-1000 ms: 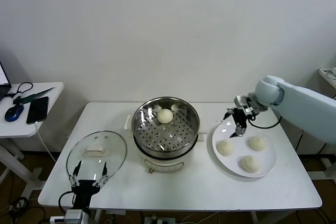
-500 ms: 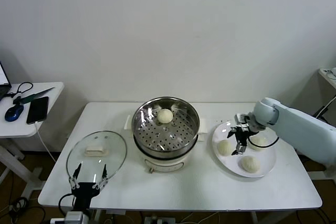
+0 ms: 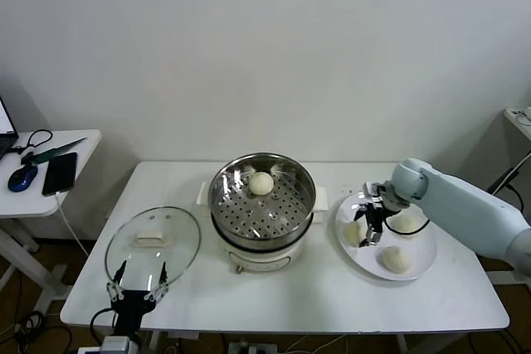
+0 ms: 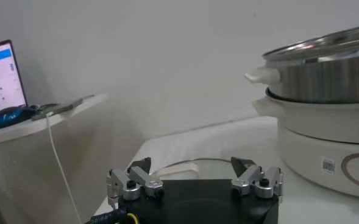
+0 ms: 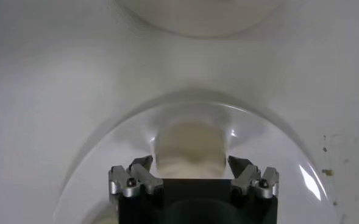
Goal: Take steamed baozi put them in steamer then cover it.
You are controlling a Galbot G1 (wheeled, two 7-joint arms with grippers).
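The steamer [image 3: 262, 205] stands mid-table with one baozi [image 3: 261, 183] at its far side. Three baozi lie on the white plate [image 3: 425, 264] to its right. My right gripper [image 3: 371, 226] is open and low over the plate's left baozi [image 3: 354, 233]. In the right wrist view that baozi [image 5: 190, 148] sits between the open fingers of the right gripper [image 5: 191, 171], which do not close on it. The glass cover [image 3: 153, 244] lies flat at the front left. My left gripper [image 3: 137, 291] is open and empty at the table's front edge by the cover, and it also shows in the left wrist view [image 4: 194, 175].
The other plate baozi lie at the right [image 3: 406, 224] and front [image 3: 395, 259]. A side table [image 3: 75, 163] at far left holds a phone and a mouse. The steamer's side [image 4: 325, 67] and white base fill the right side of the left wrist view beyond the cover [image 4: 185, 164].
My right gripper has come down and leftward from above the plate's far edge to sit around the plate's left baozi. The left gripper has barely shifted.
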